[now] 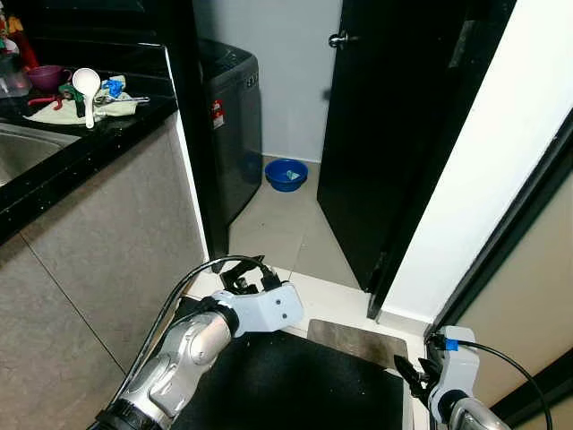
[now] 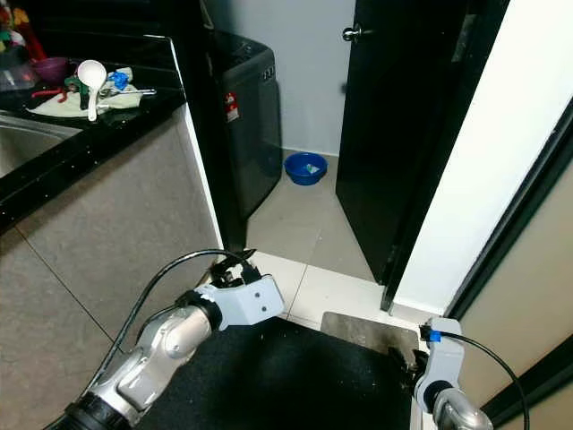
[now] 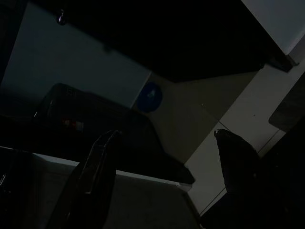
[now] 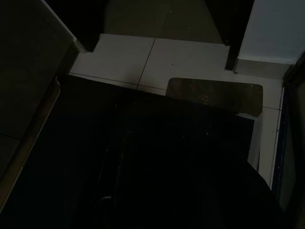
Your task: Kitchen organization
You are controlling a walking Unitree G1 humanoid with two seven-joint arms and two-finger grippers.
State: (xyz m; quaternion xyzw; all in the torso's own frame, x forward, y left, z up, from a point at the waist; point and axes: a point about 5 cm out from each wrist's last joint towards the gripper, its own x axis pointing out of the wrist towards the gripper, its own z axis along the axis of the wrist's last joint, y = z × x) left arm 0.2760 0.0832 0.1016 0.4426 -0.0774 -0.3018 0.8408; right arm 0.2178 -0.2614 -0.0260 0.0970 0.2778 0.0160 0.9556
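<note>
Left gripper (image 3: 164,183): two black fingers spread apart on nothing, aimed past the washing machine (image 1: 235,125) toward the blue basin (image 1: 286,174) on the floor. Right gripper (image 1: 412,374): low beside the black mat (image 1: 295,385); its fingers are apart. Both arms hang well away from the task's things, which lie on the black counter (image 1: 85,148) beside the sink (image 1: 27,148) — one white ladle (image 1: 87,87), one purple cup (image 1: 47,77), one cloth (image 1: 89,107) under a few small utensils. Also present: one dark door (image 1: 394,134) and one brown doormat (image 1: 358,342). Likely hazards: the mat edges could catch a foot in a turn toward the counter, and a raised arm could strike the counter corner or sweep the ladle off.
</note>
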